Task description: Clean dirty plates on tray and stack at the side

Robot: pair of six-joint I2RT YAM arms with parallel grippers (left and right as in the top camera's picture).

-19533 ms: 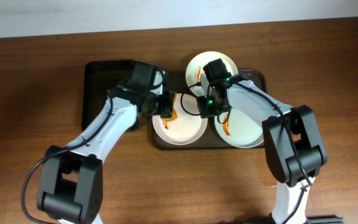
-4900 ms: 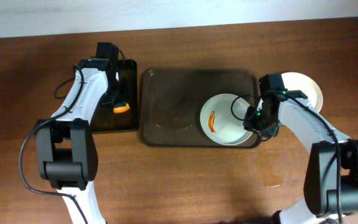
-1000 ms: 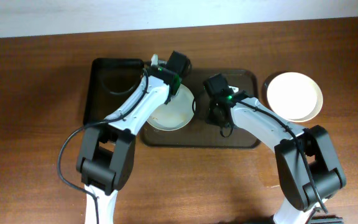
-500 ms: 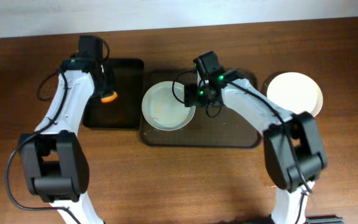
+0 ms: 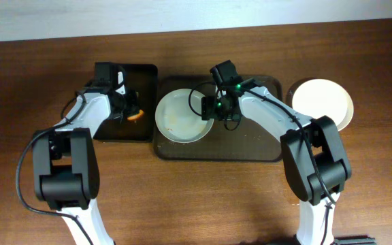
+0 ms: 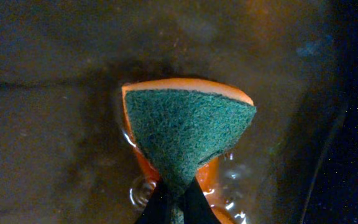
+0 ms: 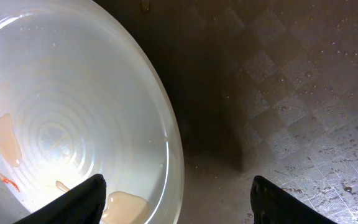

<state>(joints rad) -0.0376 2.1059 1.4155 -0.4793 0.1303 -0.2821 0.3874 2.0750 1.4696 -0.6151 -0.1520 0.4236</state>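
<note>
The tray (image 5: 250,146) has a smaller black tray (image 5: 145,129) at its left. Over that, the left gripper (image 5: 129,110) is clamped on an orange sponge (image 6: 185,124) with its green face shown; the fingers are cut off by the frame. One plate (image 5: 179,117), wet and smeared pale pink, lies just left of the right gripper (image 5: 213,109), which is spread wide and holds nothing. The plate's near rim is partly hidden. Well to that gripper's right a white stack (image 5: 322,103) is seen, its count unclear.
</note>
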